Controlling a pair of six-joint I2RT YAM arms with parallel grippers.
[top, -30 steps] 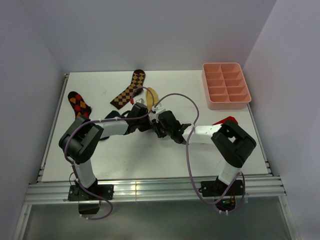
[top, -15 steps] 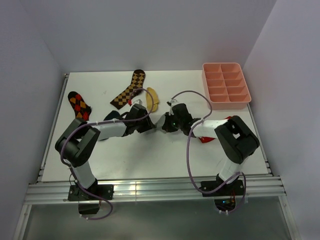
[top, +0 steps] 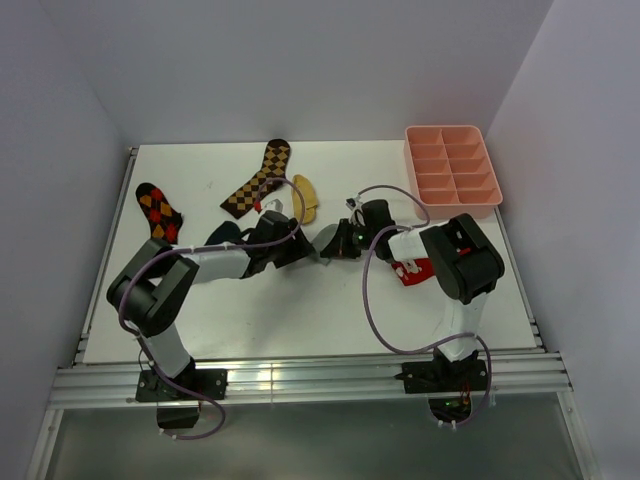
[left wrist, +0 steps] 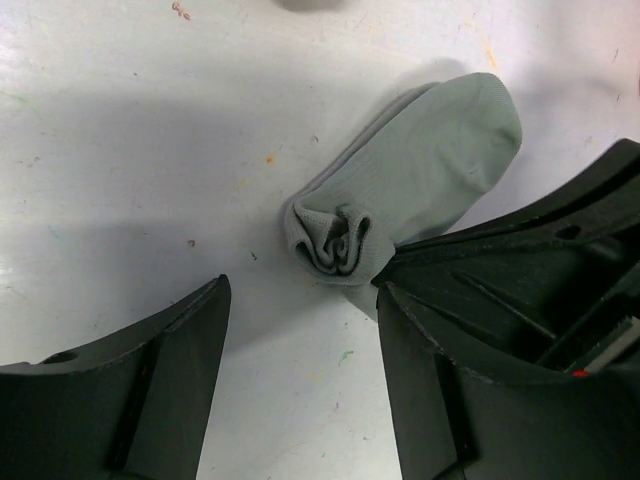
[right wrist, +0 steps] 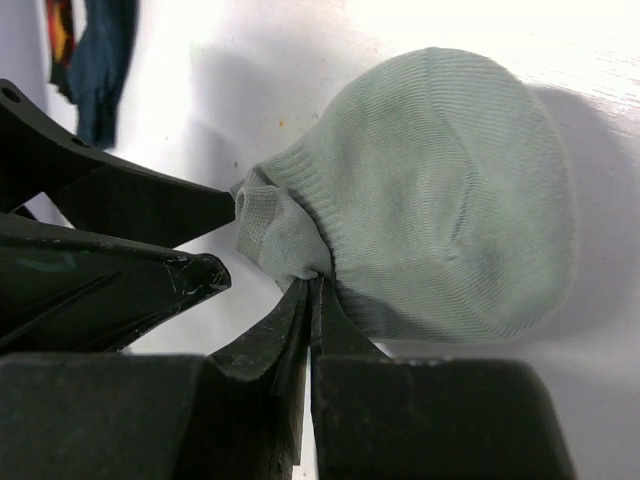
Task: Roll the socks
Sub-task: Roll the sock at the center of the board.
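Top external view: near the middle of the white table, the left gripper and the right gripper meet tip to tip over a small plain grey ankle sock. A mustard-yellow ankle sock lies just behind them, a long brown checkered sock and an orange-and-black argyle sock farther left, a red sock under the right arm, and a pink compartmented plastic tray at the far right corner. Left wrist view: the left gripper's jaws stand spread over bare table just short of the sock, whose near end is coiled into a tight bundle while the toe lies flat beyond; one finger is beside the coil, perhaps touching it. Right wrist view: the right gripper's jaws are pressed together, apparently nipping a thin fold where the bunched cuff meets the sock's body; a dark navy sock shows at upper left. Step in hand, as judged: rolling the grey sock, partly done. The next move calls for a grasp by the left gripper on the coil, then winding it toward the toe without letting it spring loose.
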